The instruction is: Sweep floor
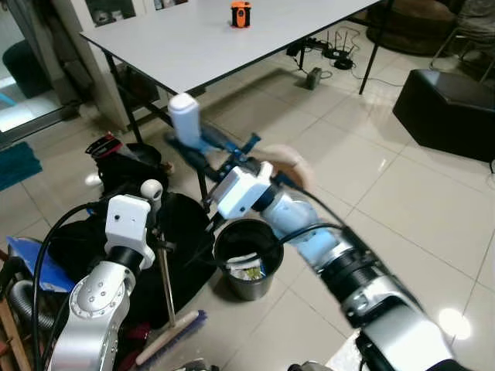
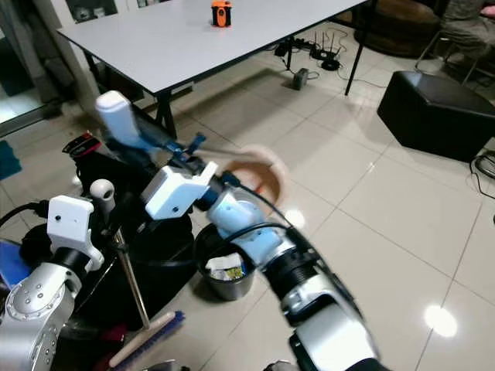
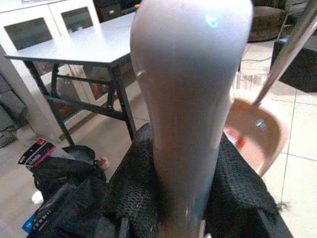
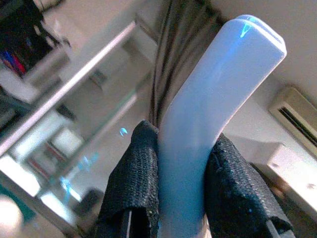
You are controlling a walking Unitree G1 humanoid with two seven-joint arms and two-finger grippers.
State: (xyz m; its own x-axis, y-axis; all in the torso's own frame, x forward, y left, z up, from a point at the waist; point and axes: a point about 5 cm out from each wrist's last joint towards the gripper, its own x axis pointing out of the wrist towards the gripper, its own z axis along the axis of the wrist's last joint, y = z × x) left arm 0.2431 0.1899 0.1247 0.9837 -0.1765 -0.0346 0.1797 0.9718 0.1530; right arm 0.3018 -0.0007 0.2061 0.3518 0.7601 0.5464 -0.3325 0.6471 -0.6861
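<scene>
left gripper [image 3: 183,198] clamped on broom handle [image 1: 164,272], brush end [image 1: 172,337] on tile floor [image 1: 402,201]. black bin [image 1: 246,263] just right, paper scraps inside. right gripper [image 4: 181,193] squeezing dustpan handle [image 4: 208,119], peach dustpan [image 1: 291,166] above bin. white table [image 1: 201,39] behind.

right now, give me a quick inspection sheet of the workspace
surface: pale tiled floor, glossy
job's things: broom with its brush on the floor; dustpan raised above black bin, litter inside the bin
clutter: black bags by the table
grippers: left gripper shut on broom handle; right gripper shut on dustpan handle
cables: power strip and wires under the table
surroundings: orange object on the table; black ottoman
</scene>
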